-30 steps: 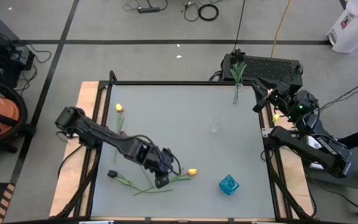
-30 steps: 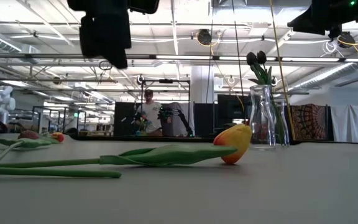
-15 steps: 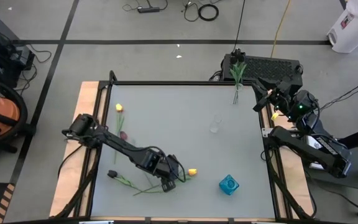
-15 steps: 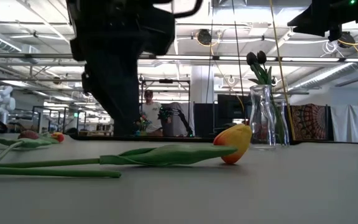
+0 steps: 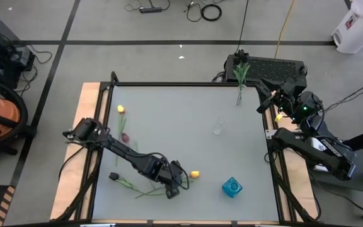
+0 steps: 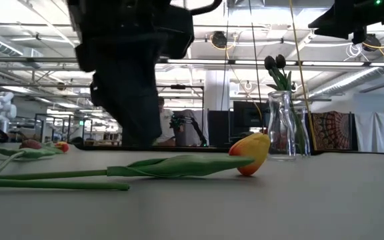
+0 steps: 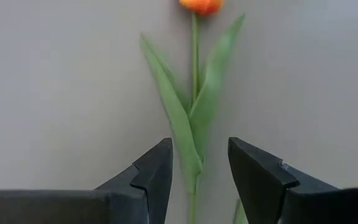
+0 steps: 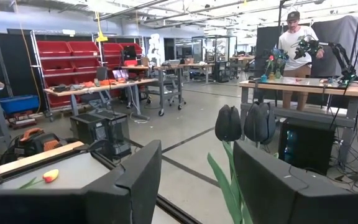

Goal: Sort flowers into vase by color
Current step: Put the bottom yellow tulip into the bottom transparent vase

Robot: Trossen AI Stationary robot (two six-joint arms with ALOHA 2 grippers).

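A yellow-orange tulip [image 5: 195,174] lies flat near the table's near edge, its stem running toward the left. My left gripper [image 7: 199,171] is open just above it, one finger on each side of the stem and leaves [image 7: 191,124], touching neither as far as I can see. A dark-headed tulip [image 5: 113,176], a pinkish red one [image 5: 125,137] and a yellow one [image 5: 121,109] lie on the left part of the table. A clear vase [image 5: 238,96] at the far right holds two dark tulips [image 8: 229,122]. My right gripper [image 5: 268,103] waits open, level, beside that vase.
A blue vase [image 5: 232,187] stands near the near edge, right of the tulip's head. A small clear vase [image 5: 218,125] stands right of the table's middle. The middle of the table [image 5: 175,120] is bare. A person stands in the room beyond the table.
My left gripper has come down toward the table and a little toward its near right, ending low over the yellow-orange tulip's stem with its fingers astride it. The flowers lie as before.
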